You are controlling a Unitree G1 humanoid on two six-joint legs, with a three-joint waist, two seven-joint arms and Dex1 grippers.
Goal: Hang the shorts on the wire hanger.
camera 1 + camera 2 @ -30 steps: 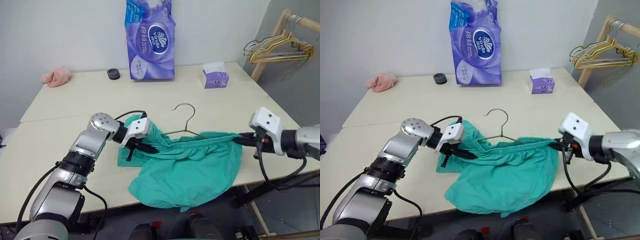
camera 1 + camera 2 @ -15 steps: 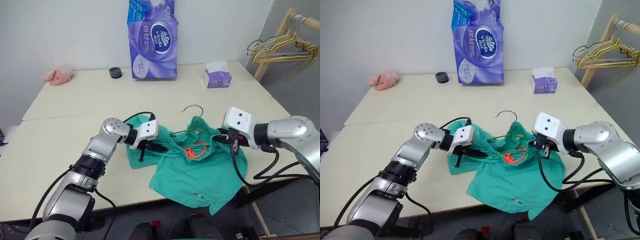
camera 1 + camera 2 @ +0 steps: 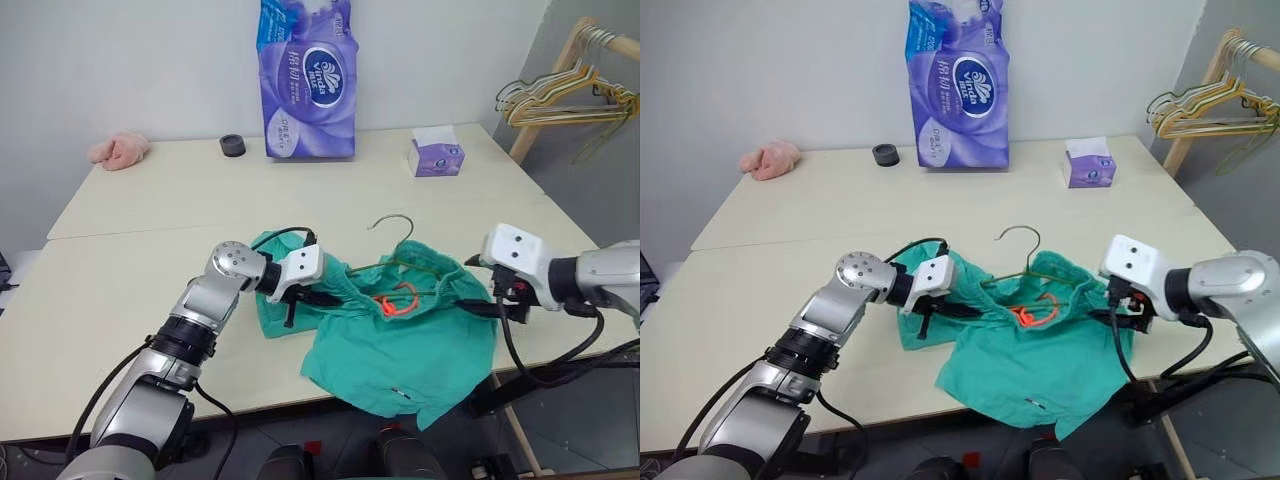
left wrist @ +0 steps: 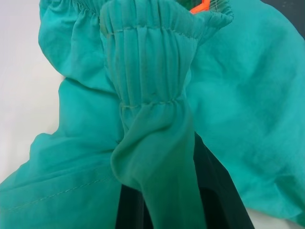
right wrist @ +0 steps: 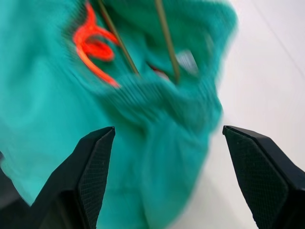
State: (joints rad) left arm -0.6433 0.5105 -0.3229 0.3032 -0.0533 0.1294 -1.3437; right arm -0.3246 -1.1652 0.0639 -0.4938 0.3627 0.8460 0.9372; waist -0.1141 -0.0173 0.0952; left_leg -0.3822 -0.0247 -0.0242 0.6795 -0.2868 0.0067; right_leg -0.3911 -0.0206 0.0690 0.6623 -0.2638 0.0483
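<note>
On my screens, the shorts [image 3: 400,335] lie bunched near the front edge of the table [image 3: 150,210], one leg spilling over that edge. Their gathered waistband faces up, with the orange drawstring [image 3: 397,300] looped on top of the cloth.

The wire hanger [image 3: 392,245] lies partly inside the waistband: its hook rests on the bare tabletop just beyond the shorts, and its shoulders run in under the fabric. My right wrist view picks up two thin wires [image 5: 162,33] crossing the cloth next to the drawstring.

My left gripper [image 3: 312,296] is clamped on the left end of the waistband; in the left wrist view the gathered elastic [image 4: 147,86] is pinched between the dark fingers, so the grip is firm.

My right gripper [image 3: 483,305] sits at the right end of the shorts with its two black fingers [image 5: 95,167] spread wide apart, nothing between them, the cloth lying just ahead of the tips.

Farther back on the table I see a tall purple pack of tissue paper [image 3: 305,80], a small purple tissue box [image 3: 435,155], a little black ring [image 3: 233,145] and a pink fluffy cloth [image 3: 118,150]. Off to the right, a wooden rack [image 3: 560,70] carries a bunch of pale hangers [image 3: 560,100].
</note>
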